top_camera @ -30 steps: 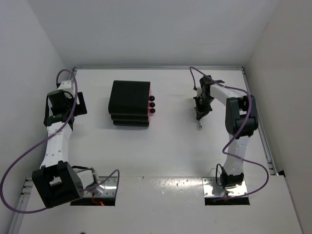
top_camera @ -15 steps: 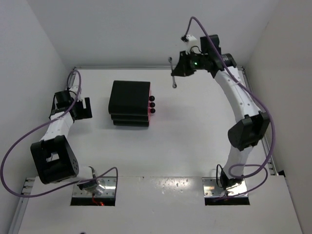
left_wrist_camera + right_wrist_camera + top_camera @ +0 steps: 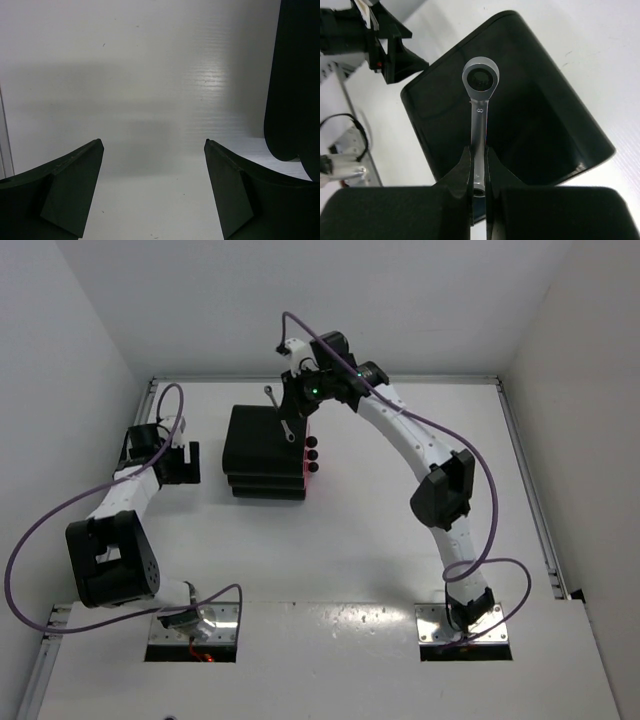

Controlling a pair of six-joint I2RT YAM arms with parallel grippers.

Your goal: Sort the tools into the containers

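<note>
My right gripper is shut on the thin silver wrench and holds it in the air above the back of the black drawer unit. In the right wrist view the wrench sticks out from between my fingers, ring end forward, over the unit's black top. The pink drawers show only as a thin edge behind three black knobs; they look closed. My left gripper is open and empty, close to the unit's left side. The scissors, the cutter and the blue-handled tool are out of view.
The white table is walled at the back and on both sides. My right arm arches across the table's back half. My left arm shows at the top left of the right wrist view.
My right arm has lifted the wrench from the right of the table and swung it left, over the drawer unit. My left gripper has moved right, toward the unit's side.
</note>
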